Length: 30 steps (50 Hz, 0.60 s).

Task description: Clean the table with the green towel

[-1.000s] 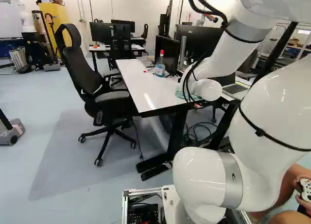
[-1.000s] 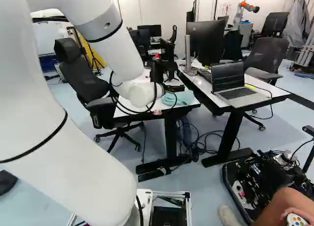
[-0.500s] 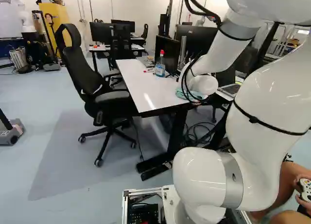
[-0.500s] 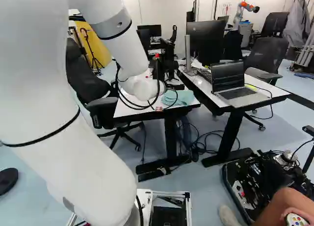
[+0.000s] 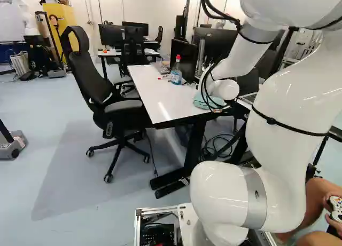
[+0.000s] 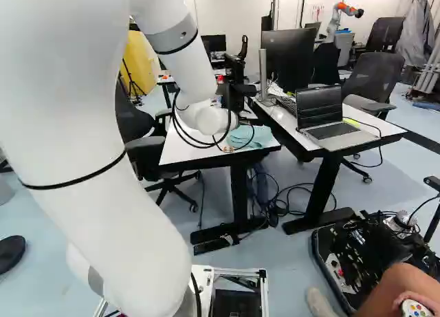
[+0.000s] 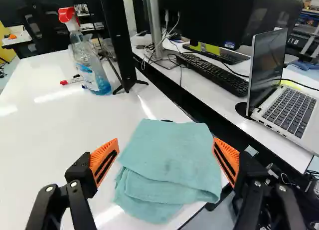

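The folded pale green towel (image 7: 167,165) lies on the near corner of the white table (image 7: 45,140), with creased layers along its nearer side. In the right base view the towel (image 6: 256,136) shows just beside my wrist. My gripper (image 7: 166,145) stands open over it, one orange pad on each side of the cloth and nothing gripped. Both base views leave its fingers hidden by the wrist. A spray bottle (image 7: 88,60) with a red head stands farther along the table, beside a red marker (image 7: 71,81).
A black monitor (image 7: 119,40) stands by the bottle. Across a dark gap, a second desk carries a keyboard (image 7: 214,73), a large monitor (image 6: 292,59) and a laptop (image 7: 286,105). An office chair (image 5: 109,102) is at the table's side. Another robot (image 6: 337,18) stands far back.
My arm has swung, its wrist shifting rightward and slightly up in the right base view. The base has stayed put, and the towel appears unmoved.
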### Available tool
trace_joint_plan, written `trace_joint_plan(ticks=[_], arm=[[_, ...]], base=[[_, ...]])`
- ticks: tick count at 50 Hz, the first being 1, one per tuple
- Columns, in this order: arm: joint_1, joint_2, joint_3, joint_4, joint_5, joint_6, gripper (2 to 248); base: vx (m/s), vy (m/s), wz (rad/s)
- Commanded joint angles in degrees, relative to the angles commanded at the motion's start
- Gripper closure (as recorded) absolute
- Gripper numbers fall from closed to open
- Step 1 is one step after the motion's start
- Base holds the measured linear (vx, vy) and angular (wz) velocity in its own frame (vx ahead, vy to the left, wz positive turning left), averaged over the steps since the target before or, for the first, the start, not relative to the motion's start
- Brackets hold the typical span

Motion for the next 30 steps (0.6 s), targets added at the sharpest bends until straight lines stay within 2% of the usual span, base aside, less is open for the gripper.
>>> trace_joint_plan(ticks=[30], arm=[[-1.45,-5.33,-5.93,0.00,-4.39,0.00,3]], base=[[0.000,0.000,0.000]])
